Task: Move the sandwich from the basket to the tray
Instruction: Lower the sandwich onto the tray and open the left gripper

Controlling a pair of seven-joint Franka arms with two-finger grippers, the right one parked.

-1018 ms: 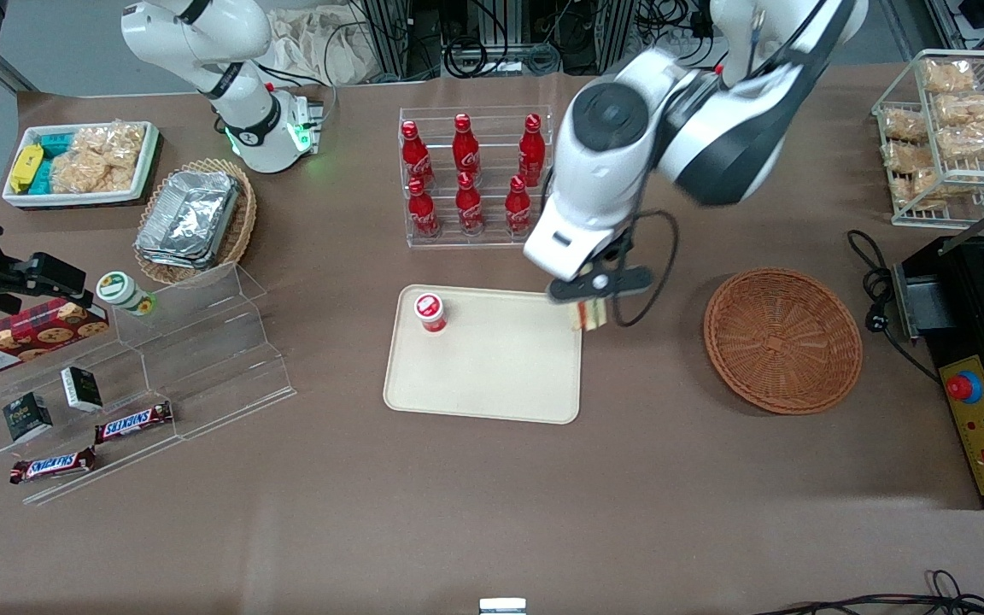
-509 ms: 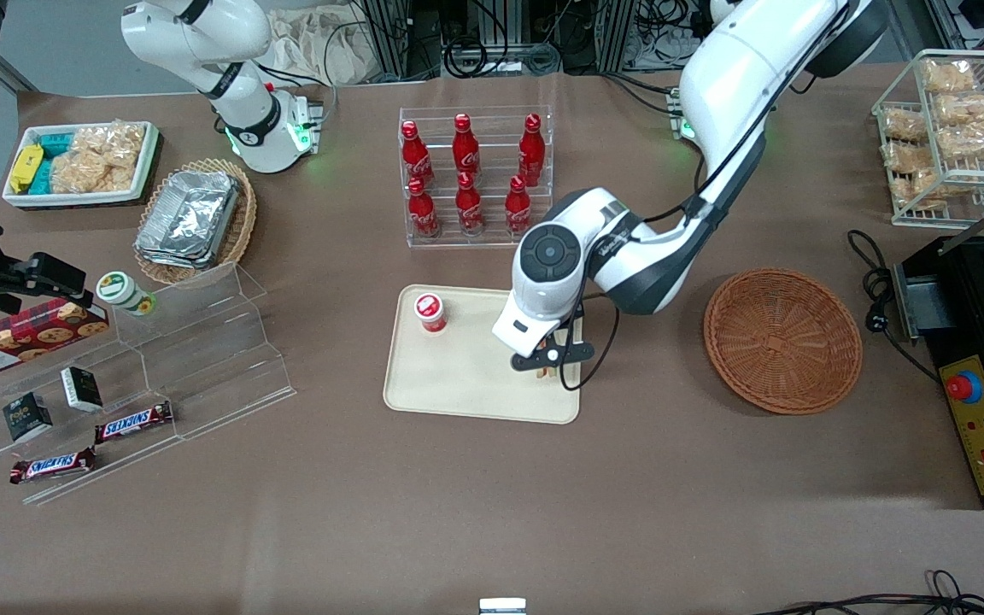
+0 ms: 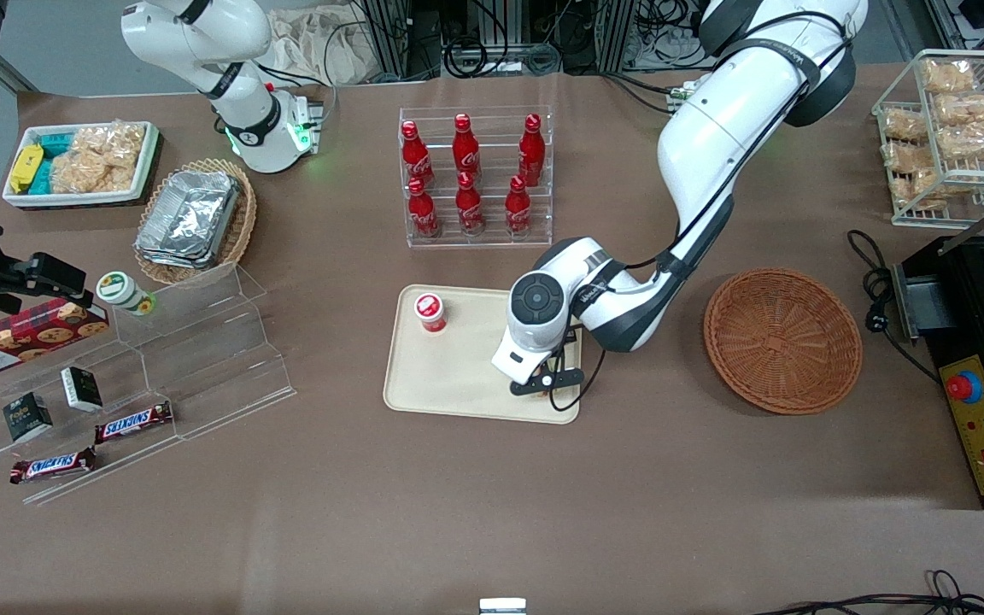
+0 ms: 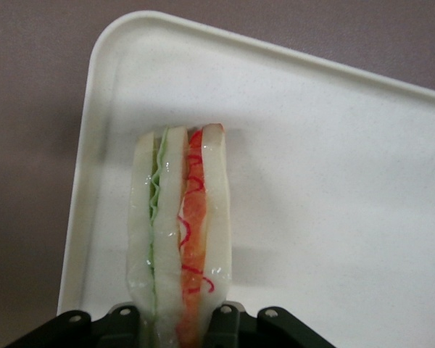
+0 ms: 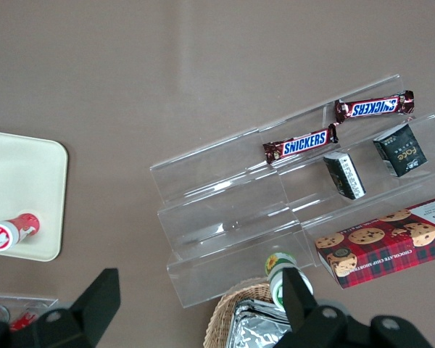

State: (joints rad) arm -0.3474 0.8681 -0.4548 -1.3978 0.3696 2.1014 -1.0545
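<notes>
My left gripper [image 3: 547, 384] hangs low over the beige tray [image 3: 458, 376], above the corner nearest the front camera at the working arm's end. It is shut on the sandwich [image 4: 177, 232], a white bread wedge with green and red-orange layers, gripped by the black fingers [image 4: 225, 322] at its wide end. The wedge's tip points toward the tray's [image 4: 333, 181] rounded corner, and I cannot tell whether it touches the surface. In the front view the wrist hides the sandwich. The reddish-brown woven basket [image 3: 782, 340] stands empty on the table, toward the working arm's end.
A small red-capped bottle [image 3: 430, 312] stands on the tray. An acrylic rack of red cola bottles [image 3: 471, 175] stands farther from the front camera than the tray. A clear stepped shelf with snack bars [image 3: 133, 423] sits toward the parked arm's end.
The gripper carried the sandwich from above the tray's edge near the bottle rack, down and nearer the front camera, to the tray's near corner. It stayed shut on the sandwich.
</notes>
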